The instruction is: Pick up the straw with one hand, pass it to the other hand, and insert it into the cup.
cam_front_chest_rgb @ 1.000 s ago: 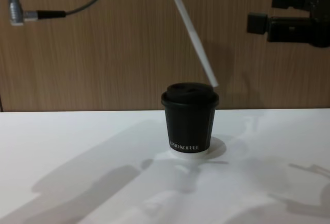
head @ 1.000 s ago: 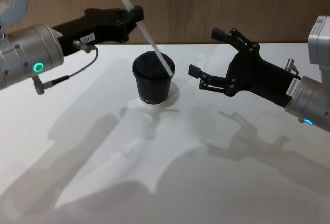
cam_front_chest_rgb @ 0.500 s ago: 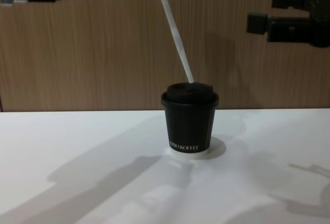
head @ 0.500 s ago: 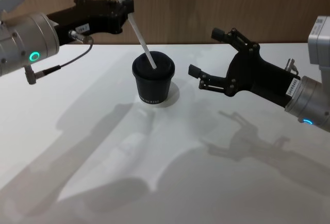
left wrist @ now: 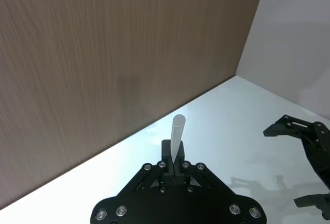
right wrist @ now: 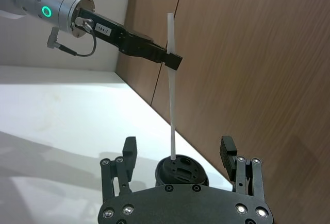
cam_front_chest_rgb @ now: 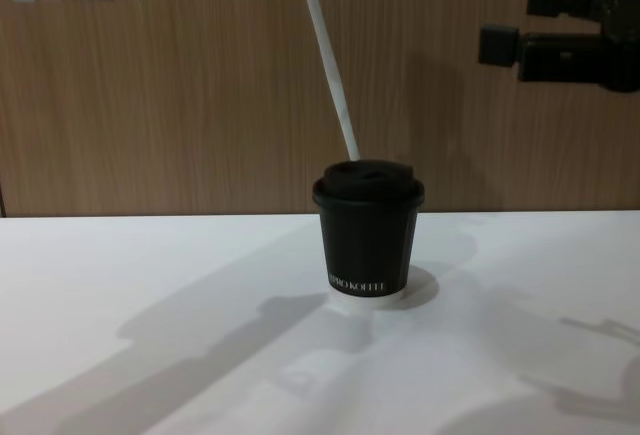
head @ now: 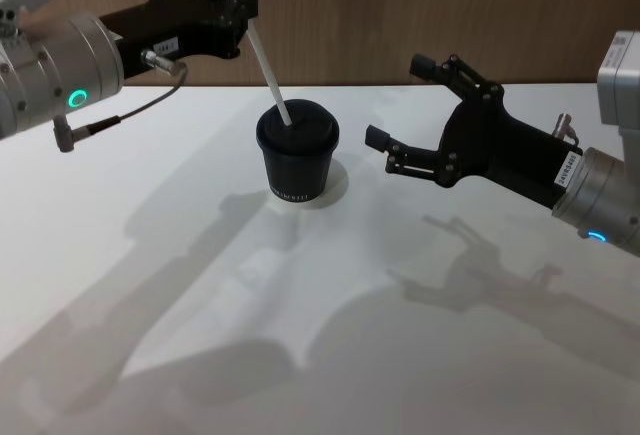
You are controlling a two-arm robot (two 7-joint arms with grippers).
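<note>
There is one straw, one cup with one lid, and one surface under it. Two tools are present: the left tool at far left, the right tool at right. Add one grey cable and two lit rings: the left ring light and the right ring light.

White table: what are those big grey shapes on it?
Head view: soft shadows on the white table, cast by the left gripper holding the long white straw and the open right gripper. Chest view: the small black paper cup casts a faint one.
</note>
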